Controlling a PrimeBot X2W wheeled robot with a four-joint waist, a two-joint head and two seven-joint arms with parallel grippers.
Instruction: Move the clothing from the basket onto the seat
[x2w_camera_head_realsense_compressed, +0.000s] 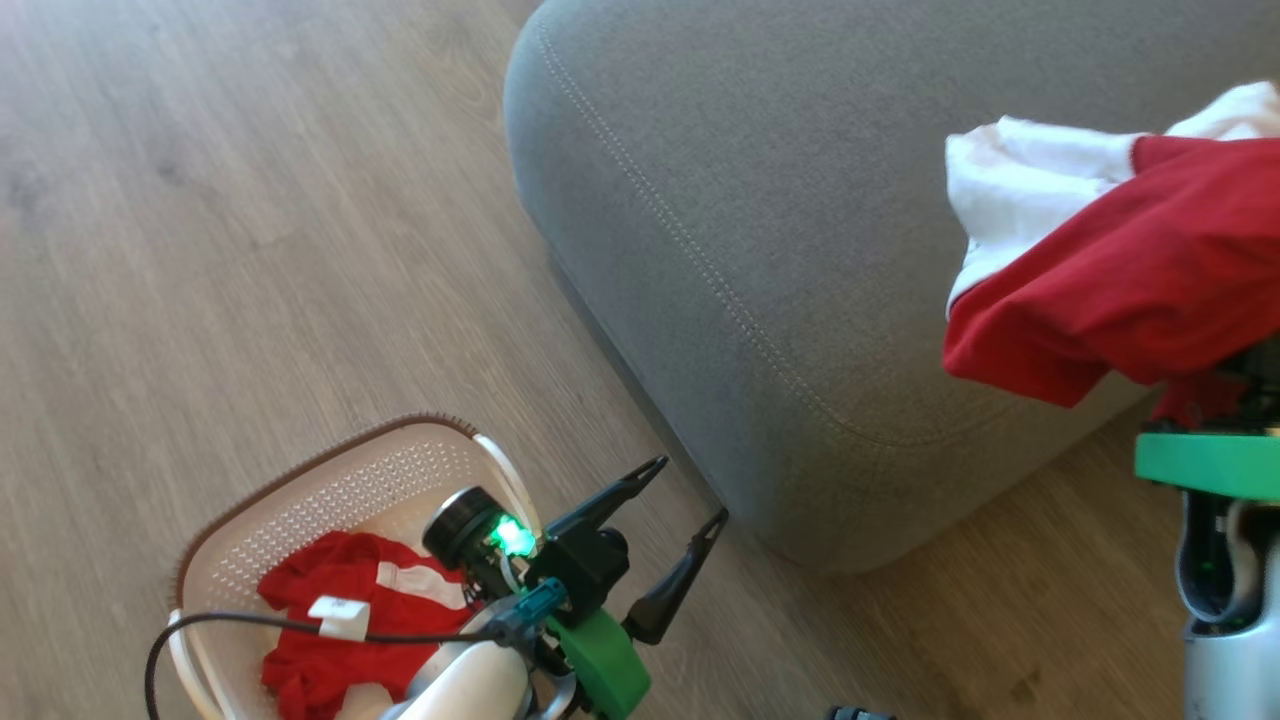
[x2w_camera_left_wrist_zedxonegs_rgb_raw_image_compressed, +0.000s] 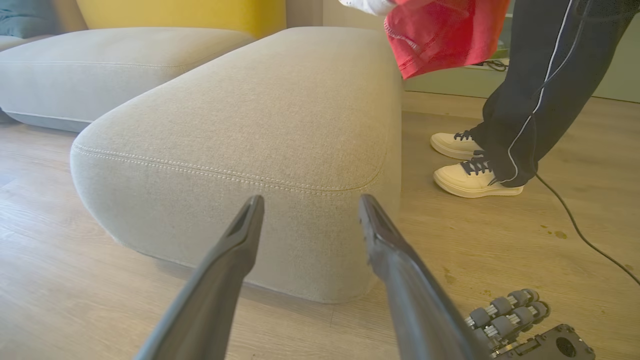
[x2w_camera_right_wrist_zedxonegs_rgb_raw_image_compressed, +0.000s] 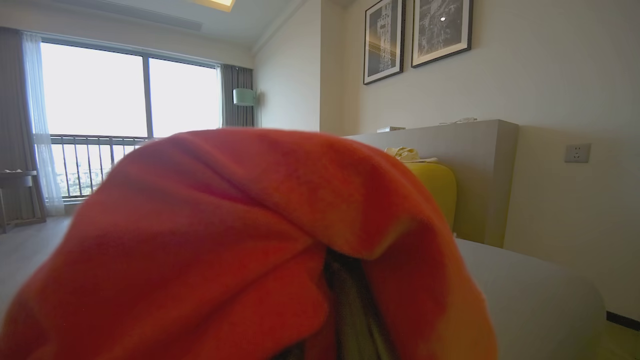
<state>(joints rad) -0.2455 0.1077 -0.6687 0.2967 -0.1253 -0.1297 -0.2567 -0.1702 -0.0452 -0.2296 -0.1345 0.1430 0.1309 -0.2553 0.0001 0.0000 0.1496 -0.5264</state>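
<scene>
the red garment (x2w_camera_head_realsense_compressed: 1120, 280) is held draped over the right gripper (x2w_camera_right_wrist_zedxonegs_rgb_raw_image_compressed: 347, 305), which is clamped on the fabric. a dark finger is glimpsed between the folds at the bottom centre of the right wrist view. the garment is kept raised at the right edge of the head view, seemingly over the near end of the seat (x2w_camera_head_realsense_compressed: 800, 200), probably so that it can be lowered onto the cushion and not dragged over the floor (x2w_camera_head_realsense_compressed: 250, 200). nothing is yet laid on the seat. the left gripper (x2w_camera_head_realsense_compressed: 690, 490) is spread wide and empty at the bottom centre of the head view, just beside the basket (x2w_camera_head_realsense_compressed: 300, 470), and is judged to be parked clear of the carrying arm. a second red garment (x2w_camera_head_realsense_compressed: 340, 610), with white trim, lies crumpled in the basket at the lower left, to be fetched afterwards.
</scene>
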